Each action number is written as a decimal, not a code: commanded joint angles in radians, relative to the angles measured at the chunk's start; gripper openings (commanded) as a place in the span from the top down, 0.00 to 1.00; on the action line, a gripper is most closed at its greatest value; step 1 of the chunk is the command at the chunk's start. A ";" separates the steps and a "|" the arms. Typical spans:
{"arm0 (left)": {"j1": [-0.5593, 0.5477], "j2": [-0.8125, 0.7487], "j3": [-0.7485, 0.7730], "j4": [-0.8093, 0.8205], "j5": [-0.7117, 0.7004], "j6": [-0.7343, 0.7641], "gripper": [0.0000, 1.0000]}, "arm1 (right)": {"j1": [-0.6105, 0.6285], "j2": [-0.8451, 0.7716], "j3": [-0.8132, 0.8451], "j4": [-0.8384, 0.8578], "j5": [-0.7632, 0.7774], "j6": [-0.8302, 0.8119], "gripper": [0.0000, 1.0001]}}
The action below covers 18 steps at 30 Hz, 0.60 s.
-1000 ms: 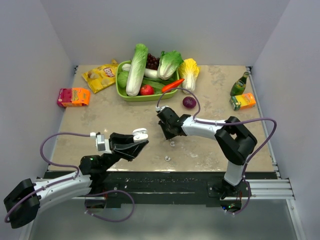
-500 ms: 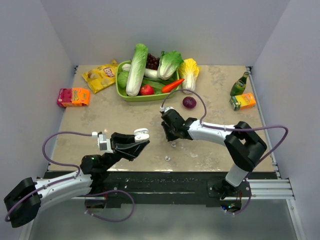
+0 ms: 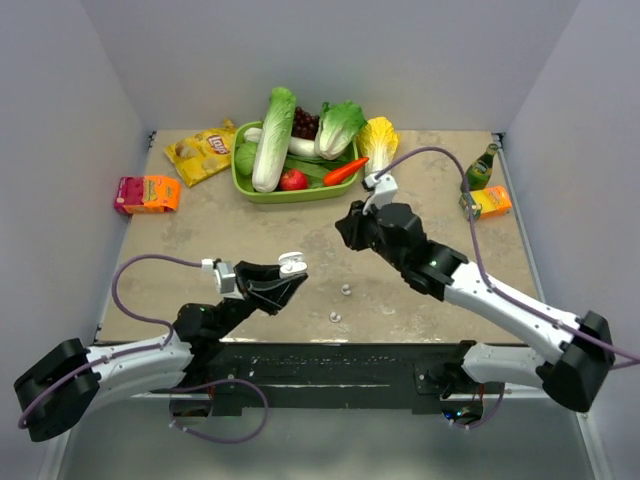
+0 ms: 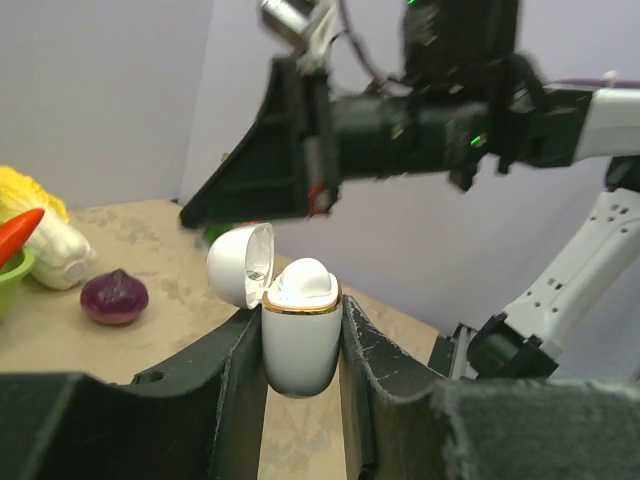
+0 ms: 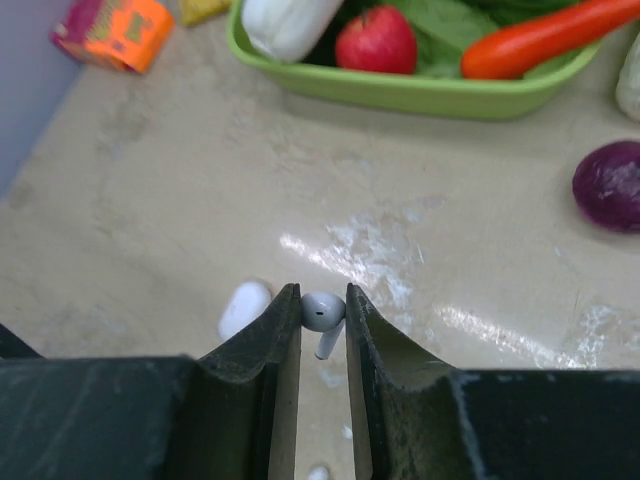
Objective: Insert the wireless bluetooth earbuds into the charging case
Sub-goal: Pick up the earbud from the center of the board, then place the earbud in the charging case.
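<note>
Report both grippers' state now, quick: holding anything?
Left gripper: jaws closed on the charging case, lid open.
Right gripper: jaws closed on an earbud.

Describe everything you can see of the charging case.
The charging case is a small glossy white plastic shell, rounded like an egg, with a thin gold band around its mouth. Its hinged lid stands open, swung to one side. A white dome fills the mouth; what it is cannot be told. The case stands upright, held clear of the table, pinched on both sides by the left arm's black fingers; nothing else touches it.
</note>
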 commanded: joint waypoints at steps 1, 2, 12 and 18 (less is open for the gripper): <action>0.002 0.075 -0.067 0.385 -0.050 0.075 1.00 | 0.004 -0.164 -0.025 0.149 0.013 -0.023 1.00; 0.002 0.104 -0.061 0.403 -0.045 0.075 1.00 | 0.004 -0.188 -0.035 0.163 -0.010 -0.030 1.00; 0.002 0.290 0.169 0.463 0.022 0.169 1.00 | 0.005 -0.363 -0.083 0.272 -0.185 -0.102 1.00; 0.002 0.335 0.260 0.454 0.064 0.219 1.00 | 0.005 -0.415 -0.100 0.266 -0.249 -0.128 1.00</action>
